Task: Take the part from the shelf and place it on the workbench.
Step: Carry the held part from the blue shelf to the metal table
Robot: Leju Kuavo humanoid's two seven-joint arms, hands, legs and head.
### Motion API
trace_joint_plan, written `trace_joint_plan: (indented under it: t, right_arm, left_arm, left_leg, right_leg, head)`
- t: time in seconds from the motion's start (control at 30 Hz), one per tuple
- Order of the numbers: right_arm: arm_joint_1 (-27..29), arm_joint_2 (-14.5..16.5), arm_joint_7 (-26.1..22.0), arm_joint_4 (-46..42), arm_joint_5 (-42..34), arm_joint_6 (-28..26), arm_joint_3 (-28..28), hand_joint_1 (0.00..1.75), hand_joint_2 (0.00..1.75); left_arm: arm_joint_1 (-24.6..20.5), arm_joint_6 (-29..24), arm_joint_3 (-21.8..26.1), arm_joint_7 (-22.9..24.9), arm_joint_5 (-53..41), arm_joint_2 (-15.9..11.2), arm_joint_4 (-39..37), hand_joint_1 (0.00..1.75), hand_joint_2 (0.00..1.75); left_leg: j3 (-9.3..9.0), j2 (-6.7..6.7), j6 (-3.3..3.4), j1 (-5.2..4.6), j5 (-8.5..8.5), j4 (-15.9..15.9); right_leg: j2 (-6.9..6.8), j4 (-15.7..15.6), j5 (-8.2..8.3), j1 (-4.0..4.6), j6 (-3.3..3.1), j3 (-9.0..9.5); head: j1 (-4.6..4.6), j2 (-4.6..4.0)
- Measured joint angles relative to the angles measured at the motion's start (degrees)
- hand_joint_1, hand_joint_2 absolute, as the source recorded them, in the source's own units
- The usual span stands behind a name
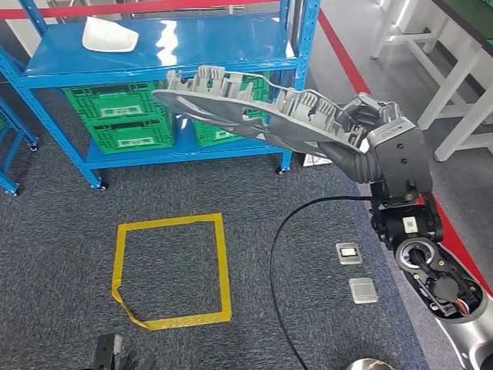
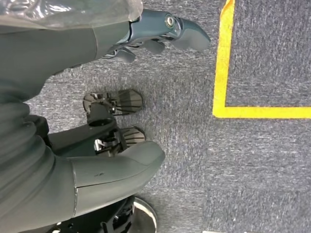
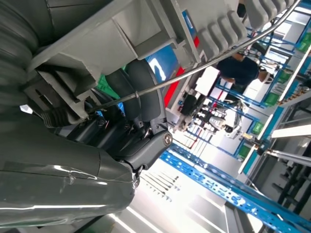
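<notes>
The part [image 1: 249, 108] is a long grey moulded panel with ribbed blocks along its back, held tilted in the air in front of the blue shelf [image 1: 174, 46]. My right hand [image 1: 372, 135] grips its right end. In the right wrist view the panel [image 3: 121, 34] lies across the palm, and the dark fingers [image 3: 143, 141] curl under it. A white part [image 1: 109, 35] lies on the shelf's top board at the left. My left hand [image 2: 73, 48] hangs low over the carpet, fingers apart and holding nothing.
Green crates [image 1: 125, 116] fill the shelf's lower level. On the grey carpet are a yellow tape square [image 1: 172, 270], a black cable [image 1: 279, 262] and two metal floor plates [image 1: 349, 252]. White bench legs [image 1: 459, 69] stand at the far right, beyond a red floor line [image 1: 343, 62].
</notes>
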State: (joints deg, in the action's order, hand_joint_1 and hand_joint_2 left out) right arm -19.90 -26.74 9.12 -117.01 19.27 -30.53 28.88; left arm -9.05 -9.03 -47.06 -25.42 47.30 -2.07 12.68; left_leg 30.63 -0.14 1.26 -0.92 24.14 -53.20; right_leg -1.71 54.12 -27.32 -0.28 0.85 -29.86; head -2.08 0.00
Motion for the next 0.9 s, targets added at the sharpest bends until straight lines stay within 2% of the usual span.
trace_joint_plan:
  t: [0.03, 0.07, 0.13, 0.17, 0.2, 0.23, 0.27, 0.3, 0.33, 0.37, 0.4, 0.47, 0.53, 0.57, 0.6, 0.63, 0.67, 0.7, 0.73, 0.77, 0.83, 0.87, 0.9]
  right_arm:
    - [-0.10, 0.02, -0.19, 0.10, -0.09, 0.06, -0.02, 1.75, 1.75]
    - [-0.17, 0.04, -0.38, 0.22, -0.19, 0.12, -0.02, 1.75, 1.75]
    - [-0.27, 0.06, -0.68, 0.49, -0.38, 0.25, 0.00, 1.75, 1.75]
    - [-0.27, 0.07, -0.78, 0.64, -0.49, 0.34, 0.04, 1.75, 1.75]
    - [-0.27, 0.07, -0.83, 0.80, -0.56, 0.43, 0.07, 1.75, 1.75]
    - [-0.27, 0.07, -0.86, 1.01, -0.61, 0.51, 0.10, 1.75, 1.75]
    - [-0.28, 0.07, -0.88, 1.22, -0.68, 0.58, 0.12, 1.75, 1.75]
    - [-0.33, 0.07, -0.91, 1.42, -0.75, 0.63, 0.14, 1.75, 1.75]
    - [-0.42, 0.07, -0.97, 1.60, -0.83, 0.67, 0.14, 1.75, 1.75]
    - [-0.58, 0.07, -1.05, 1.72, -0.90, 0.71, 0.13, 1.75, 1.75]
    - [-0.82, 0.07, -1.15, 1.80, -0.95, 0.74, 0.13, 1.75, 1.75]
    - [-1.29, 0.09, -1.30, 1.93, -0.99, 0.84, 0.12, 1.75, 1.75]
    - [-1.57, 0.22, -1.34, 2.06, -0.99, 0.92, 0.15, 1.75, 1.75]
    - [-1.63, 0.31, -1.35, 2.14, -0.99, 0.93, 0.16, 1.75, 1.75]
    - [-1.67, 0.38, -1.36, 2.22, -0.99, 0.95, 0.19, 1.75, 1.75]
    - [-1.68, 0.45, -1.36, 2.33, -0.99, 0.96, 0.21, 1.75, 1.75]
    - [-1.67, 0.52, -1.35, 2.47, -0.99, 0.96, 0.29, 1.75, 1.75]
    - [-1.66, 0.61, -1.35, 2.60, -0.99, 0.96, 0.36, 1.75, 1.75]
    - [-1.66, 0.70, -1.34, 2.73, -0.99, 0.96, 0.44, 1.75, 1.75]
    - [-1.66, 0.78, -1.34, 2.84, -0.99, 0.96, 0.50, 1.75, 1.75]
    - [-1.66, 0.87, -1.34, 2.95, -0.99, 0.96, 0.51, 1.75, 1.75]
    - [-1.65, 0.90, -1.34, 2.96, -0.99, 0.95, 0.51, 1.75, 1.75]
    - [-1.64, 0.90, -1.34, 2.96, -0.99, 0.95, 0.50, 1.75, 1.75]
  left_arm:
    - [-0.06, -0.03, 0.00, -0.01, 0.04, 0.00, 0.00, 0.00, 1.75]
    - [-0.11, -0.05, 0.00, -0.01, 0.08, 0.01, 0.00, 0.00, 1.75]
    - [-0.19, -0.07, 0.00, -0.01, 0.14, 0.04, 0.00, 0.00, 1.75]
    - [-0.16, -0.07, 0.00, -0.01, 0.16, 0.07, 0.00, 0.00, 1.75]
    - [-0.12, -0.07, 0.00, -0.01, 0.18, 0.08, 0.00, 0.00, 1.75]
    - [-0.08, -0.07, 0.00, 0.00, 0.21, 0.08, 0.00, 0.00, 1.75]
    - [-0.06, -0.09, 0.00, -0.01, 0.23, 0.08, 0.00, 0.00, 1.75]
    - [-0.07, -0.12, 0.00, -0.01, 0.25, 0.09, 0.00, 0.00, 1.75]
    - [-0.14, -0.14, 0.00, -0.02, 0.27, 0.14, 0.00, 0.00, 1.75]
    - [-0.21, -0.16, 0.00, -0.03, 0.30, 0.22, 0.01, 0.00, 1.75]
    - [-0.26, -0.18, 0.00, -0.04, 0.32, 0.30, 0.01, 0.00, 1.75]
    - [-0.17, -0.25, 0.00, -0.10, 0.43, 0.41, 0.02, 0.00, 1.75]
    - [0.00, -0.32, 0.00, -0.16, 0.57, 0.38, 0.02, 0.00, 1.75]
    - [0.02, -0.35, 0.00, -0.19, 0.62, 0.36, 0.02, 0.00, 1.75]
    - [-0.01, -0.35, 0.00, -0.20, 0.66, 0.36, 0.02, 0.00, 1.75]
    - [-0.03, -0.35, 0.00, -0.21, 0.68, 0.36, 0.02, 0.00, 1.75]
    - [0.00, -0.35, 0.00, -0.21, 0.68, 0.35, 0.02, 0.00, 1.75]
    - [0.08, -0.34, 0.00, -0.21, 0.68, 0.33, 0.02, 0.00, 1.75]
    - [0.15, -0.34, 0.00, -0.21, 0.69, 0.28, 0.02, 0.00, 1.75]
    - [0.19, -0.33, 0.00, -0.20, 0.69, 0.23, 0.02, 0.00, 1.75]
    - [0.06, -0.26, 0.00, -0.20, 0.69, 0.28, 0.02, 0.00, 1.75]
    - [-0.05, -0.21, 0.00, -0.20, 0.69, 0.36, 0.02, 0.00, 1.75]
    - [-0.14, -0.16, 0.00, -0.20, 0.69, 0.46, 0.02, 0.00, 1.75]
  left_leg:
    - [-0.20, -0.08, 0.20, 0.23, -0.17, 0.37]
    - [-0.38, -0.22, 0.32, 0.43, -0.29, 0.63]
    - [-0.42, -0.69, 0.40, 0.58, -0.32, 0.68]
    - [-0.47, -1.04, 0.36, 0.68, -0.30, 0.66]
    - [-0.58, -1.49, 0.28, 0.84, -0.25, 0.64]
    - [-0.77, -2.01, 0.12, 1.06, -0.17, 0.62]
    - [-1.05, -2.57, -0.12, 1.32, -0.08, 0.62]
    - [-1.32, -3.15, -0.44, 1.61, 0.03, 0.63]
    - [-1.51, -3.70, -0.86, 1.85, 0.14, 0.64]
    - [-1.58, -4.24, -1.33, 2.11, 0.16, 0.75]
    - [-1.56, -4.75, -1.84, 2.35, 0.12, 0.89]
    - [-1.57, -5.62, -2.79, 2.60, -0.24, 1.45]
    - [-0.76, -4.31, -3.38, 2.51, 0.66, 0.00]
    - [0.51, -3.09, -3.60, 2.47, 2.16, -2.58]
    - [2.43, -1.86, -3.84, 2.52, 4.19, -6.36]
    - [4.58, -1.22, -4.15, 2.59, 6.20, -10.59]
    - [6.35, -0.96, -4.46, 2.71, 7.43, -14.01]
    - [7.21, -0.81, -4.75, 2.83, 7.55, -15.57]
    - [6.90, -0.59, -5.04, 2.96, 6.54, -14.76]
    - [5.39, -0.06, -5.31, 3.12, 4.62, -11.67]
    - [1.35, 2.52, -5.80, 3.38, 0.76, -3.47]
    - [0.07, 3.73, -5.93, 3.45, -0.27, -0.74]
    - [-0.48, 4.62, -5.99, 3.48, -0.63, 0.56]
  right_leg:
    - [0.37, 1.76, -1.06, 0.00, 0.22, -0.81]
    - [0.78, 4.84, -2.64, -0.09, 0.41, -2.28]
    - [1.26, 13.02, -5.86, -0.34, 0.75, -6.40]
    - [1.30, 15.86, -6.44, -0.54, 0.91, -7.98]
    - [1.33, 16.58, -5.87, -0.74, 1.06, -8.60]
    - [1.45, 14.86, -4.19, -0.92, 1.20, -8.00]
    - [1.85, 11.14, -1.79, -1.09, 1.30, -6.36]
    - [2.94, 6.63, 0.45, -1.24, 1.33, -4.28]
    - [4.04, 2.51, 1.92, -1.25, 1.24, -2.26]
    - [4.92, -0.24, 2.59, -1.16, 1.03, -0.83]
    - [5.43, -1.57, 2.54, -0.97, 0.68, -0.10]
    - [4.50, -2.48, 2.59, -0.81, -0.23, 0.50]
    - [3.19, -3.69, 3.31, -1.20, -0.95, 1.03]
    - [2.48, -4.18, 3.69, -1.43, -1.14, 1.19]
    - [1.82, -4.34, 3.80, -1.43, -1.26, 1.19]
    - [1.18, -4.36, 3.83, -1.45, -1.34, 1.12]
    - [0.52, -4.32, 3.81, -1.46, -1.31, 1.05]
    - [-0.11, -4.28, 3.75, -1.53, -1.21, 1.02]
    - [-0.71, -4.21, 3.65, -1.65, -1.03, 1.04]
    - [-1.30, -4.04, 3.48, -1.82, -0.72, 1.11]
    - [-2.28, -3.36, 2.92, -1.87, 0.17, 1.22]
    - [-2.59, -3.01, 2.64, -1.79, 0.55, 1.20]
    - [-2.76, -2.76, 2.45, -1.66, 0.81, 1.17]
  head:
    - [-0.13, 0.00]
    - [-0.32, 0.00]
    - [-0.72, 0.00]
    - [-0.84, 0.00]
    - [-0.89, 0.00]
    - [-0.87, 0.00]
    - [-0.84, 0.00]
    - [-0.84, 0.00]
    - [-0.81, 0.00]
    - [-0.82, 0.00]
    - [-0.89, 0.00]
    - [-1.04, 0.00]
    - [-0.89, 0.00]
    - [-0.50, 0.00]
    - [-0.10, 0.00]
    - [0.29, 0.00]
    - [0.45, 0.00]
    - [0.51, 0.00]
    - [0.54, 0.00]
    - [0.58, 0.00]
    - [0.87, 0.00]
    - [1.07, 0.00]
    - [1.25, 0.00]
